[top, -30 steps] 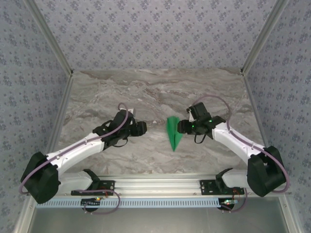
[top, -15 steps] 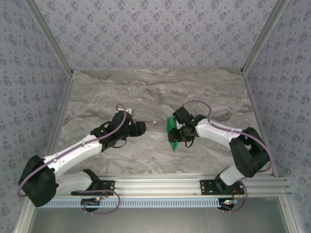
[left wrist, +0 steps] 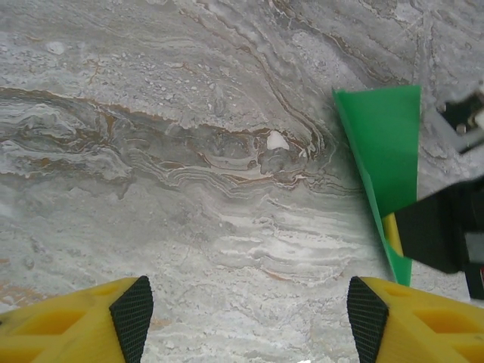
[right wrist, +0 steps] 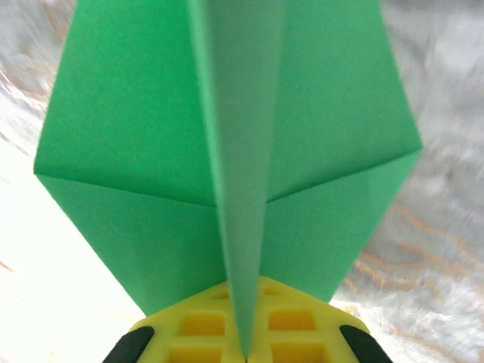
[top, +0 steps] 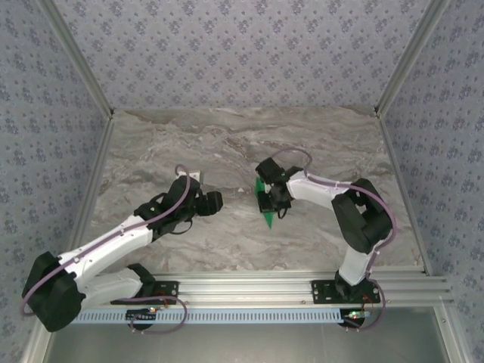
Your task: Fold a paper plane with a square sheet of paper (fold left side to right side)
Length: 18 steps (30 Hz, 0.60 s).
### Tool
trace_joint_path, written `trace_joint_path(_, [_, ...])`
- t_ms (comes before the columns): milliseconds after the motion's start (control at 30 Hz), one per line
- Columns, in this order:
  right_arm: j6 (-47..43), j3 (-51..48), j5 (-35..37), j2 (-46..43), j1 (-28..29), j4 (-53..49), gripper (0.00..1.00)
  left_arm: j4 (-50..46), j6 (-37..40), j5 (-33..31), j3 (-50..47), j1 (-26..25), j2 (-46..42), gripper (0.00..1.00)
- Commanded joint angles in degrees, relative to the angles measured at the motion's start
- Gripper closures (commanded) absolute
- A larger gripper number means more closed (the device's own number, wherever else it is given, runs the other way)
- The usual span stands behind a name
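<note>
Our left fingers (left wrist: 133, 316) hang released over bare counter (left wrist: 189, 189), apart from the paper, leaving it free. Mid-counter, our right fingers (right wrist: 302, 336) are clenched on the paper plane (right wrist: 151, 128) at its centre fold, probably to sharpen that crease.

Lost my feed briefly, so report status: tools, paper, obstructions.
Left tool open, standing clear. Right tool shut on paper plane, centre ridge. Nothing in the way.
</note>
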Motion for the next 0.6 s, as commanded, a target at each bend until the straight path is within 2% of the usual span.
trace_joint_path(0, [-2.55, 10.23, 4.27, 3.94, -2.59, -6.18, 0.95, -1.73, -0.21, -1.19, -1.09, 0.14, -2.63, 0.28])
trace_joint_path(300, [-3.74, 34.45, 5.61, 20.01, -7.68, -15.06, 0.95, -2.46, 0.34, 0.75, -2.90, 0.10, -5.66, 0.20])
trace_joint_path(567, [-5.70, 43.36, 5.01, 28.24, -9.04, -20.17, 0.93, -3.18, 0.27, 0.96, -3.31, 0.16, -6.81, 0.18])
